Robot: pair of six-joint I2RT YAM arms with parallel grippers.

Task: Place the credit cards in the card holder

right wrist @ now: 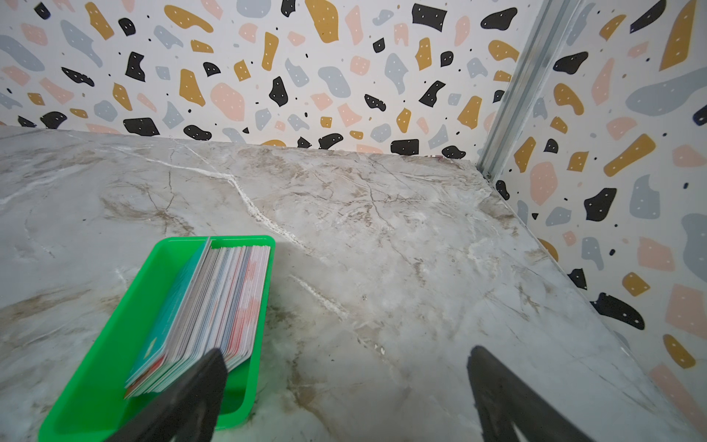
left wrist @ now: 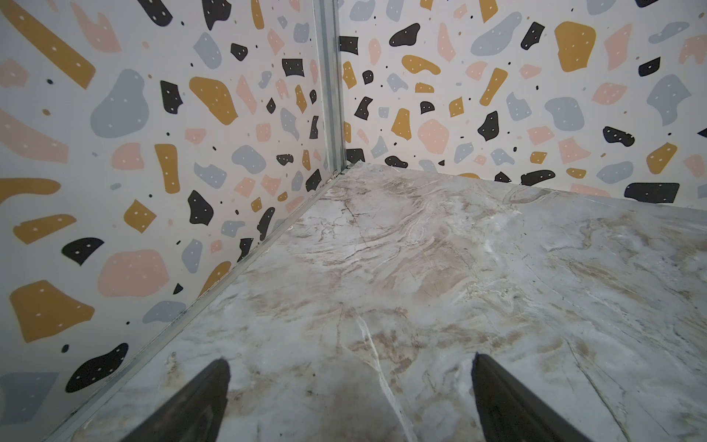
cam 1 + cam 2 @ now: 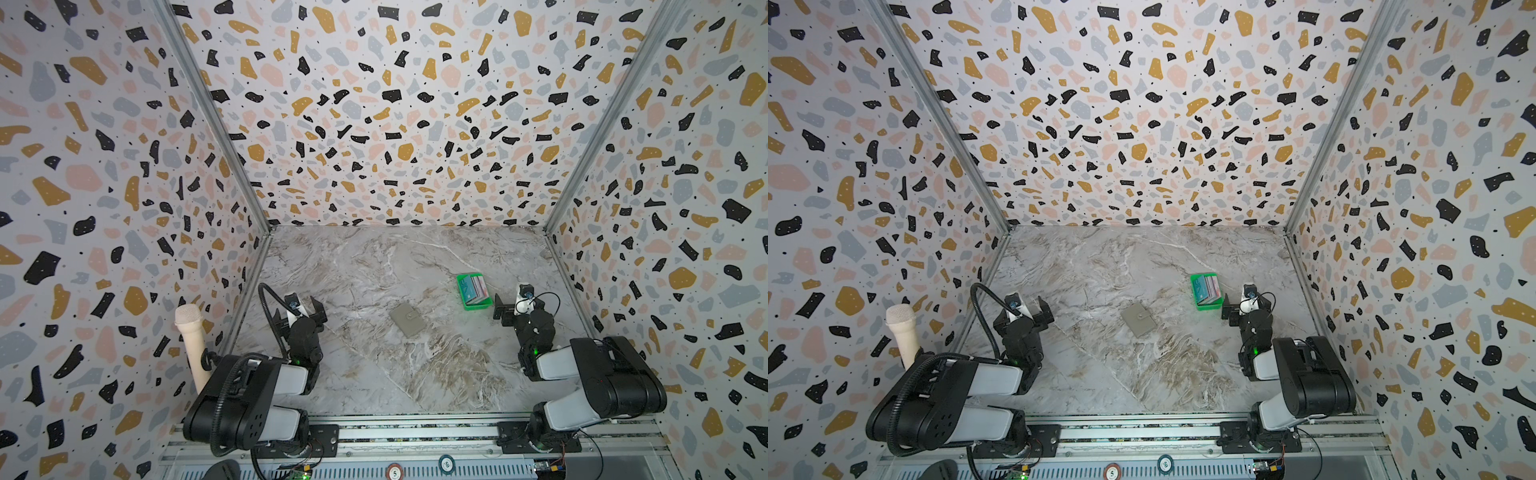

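The credit cards (image 1: 214,306) stand on edge as a mixed-colour stack inside a small green tray (image 1: 95,363), right of the table's middle in both top views (image 3: 477,289) (image 3: 1208,289). The card holder (image 3: 407,319) (image 3: 1138,319), a flat grey-taupe wallet with a round snap, lies folded shut at mid-table. My right gripper (image 1: 345,350) (image 3: 511,301) is open just right of the tray, one finger (image 1: 199,382) overlapping the cards' near corner in its wrist view. My left gripper (image 2: 350,359) (image 3: 304,302) is open over bare marble near the left wall, holding nothing.
Terrazzo-patterned walls close in the marble table (image 3: 374,365) on the left, back and right. A beige foam-tipped microphone (image 3: 189,332) leans by the left wall beside the left arm. A metal rail (image 3: 415,436) runs along the front edge.
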